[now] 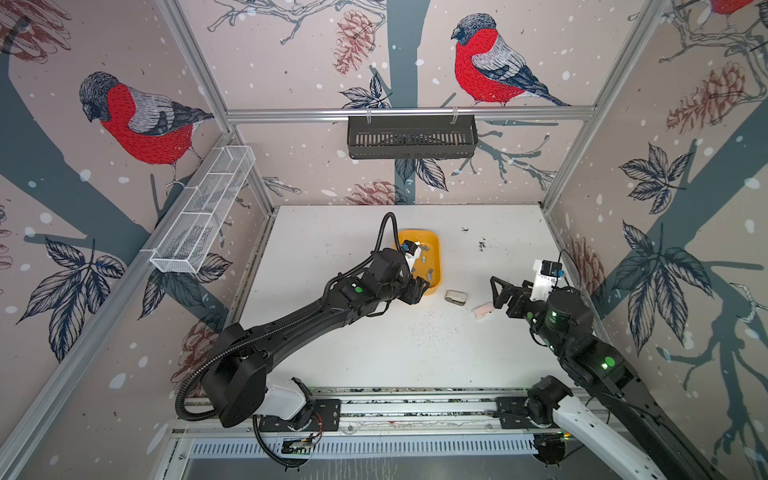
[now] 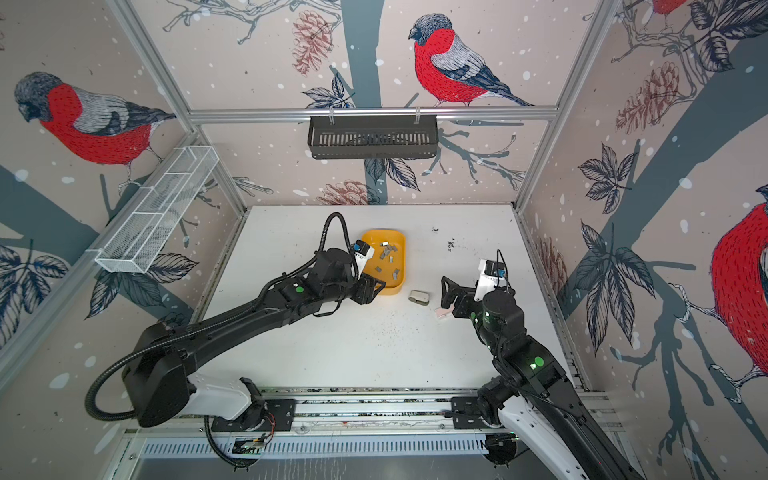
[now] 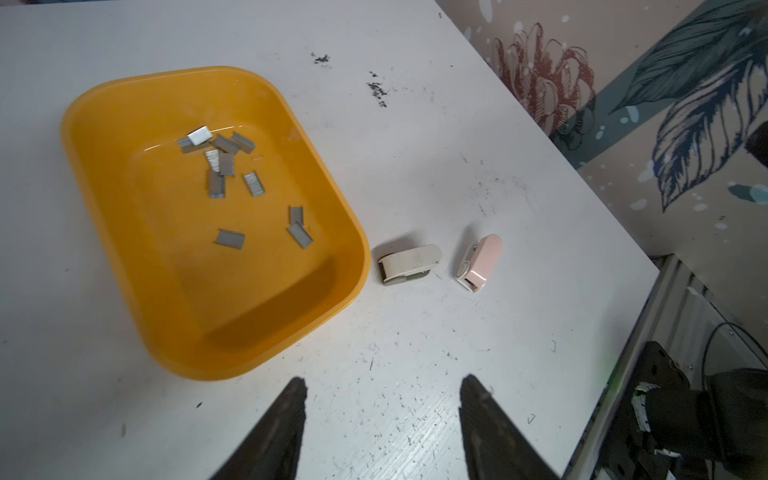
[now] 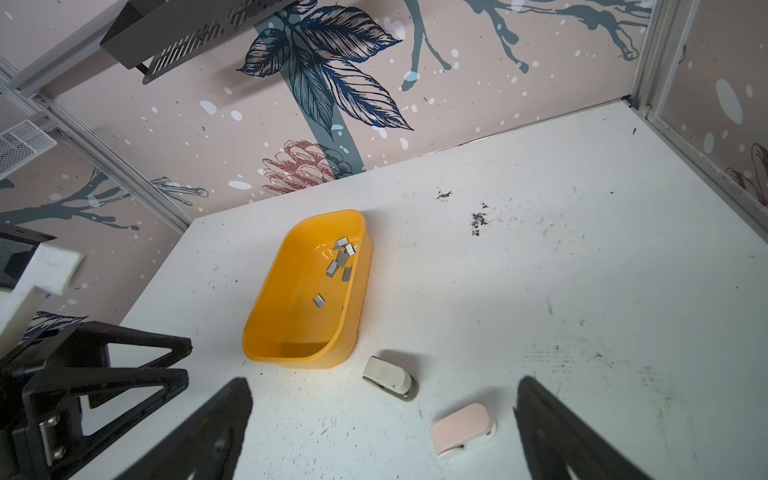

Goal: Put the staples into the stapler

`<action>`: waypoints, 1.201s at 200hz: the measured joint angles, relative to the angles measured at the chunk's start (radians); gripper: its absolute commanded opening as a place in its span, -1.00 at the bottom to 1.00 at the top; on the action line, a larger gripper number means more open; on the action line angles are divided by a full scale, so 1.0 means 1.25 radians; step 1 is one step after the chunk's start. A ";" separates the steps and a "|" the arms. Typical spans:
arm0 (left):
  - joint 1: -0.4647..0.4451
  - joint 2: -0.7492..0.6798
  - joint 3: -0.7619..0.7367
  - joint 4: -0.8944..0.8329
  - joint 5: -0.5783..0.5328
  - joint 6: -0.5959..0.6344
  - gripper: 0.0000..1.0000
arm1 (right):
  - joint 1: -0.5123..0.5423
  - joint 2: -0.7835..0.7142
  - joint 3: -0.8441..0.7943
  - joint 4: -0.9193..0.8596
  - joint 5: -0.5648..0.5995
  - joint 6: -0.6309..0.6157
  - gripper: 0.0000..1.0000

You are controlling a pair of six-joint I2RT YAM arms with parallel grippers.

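- Your yellow tray [image 3: 266, 299] is holding the staples [image 3: 226, 164], about a dozen grey strips lying loose, most of them bunching toward its far end
- Your left arm is reaching to the tray's near end, with the left gripper [image 3: 383, 379] hovering there, jaws partly spread and gripping nothing
- Your right gripper [image 4: 383, 380] is hanging wide and empty near the pink stapler [image 4: 461, 428]
- The beige stapler [image 4: 390, 376] is lying on the table [image 4: 582, 291] just outside the tray, apart from the staples, and the pink one is sitting beside it
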 measured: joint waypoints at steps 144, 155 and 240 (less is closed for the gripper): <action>-0.074 0.530 0.596 -0.360 0.172 0.558 0.28 | -0.007 -0.076 0.049 -0.165 -0.142 -0.055 0.99; -0.074 0.551 0.602 -0.384 0.164 0.582 0.28 | -0.014 -0.088 0.043 -0.164 -0.142 -0.055 0.99; -0.076 0.637 0.663 -0.389 0.089 0.630 0.23 | -0.071 -0.091 0.035 -0.153 -0.191 -0.073 0.99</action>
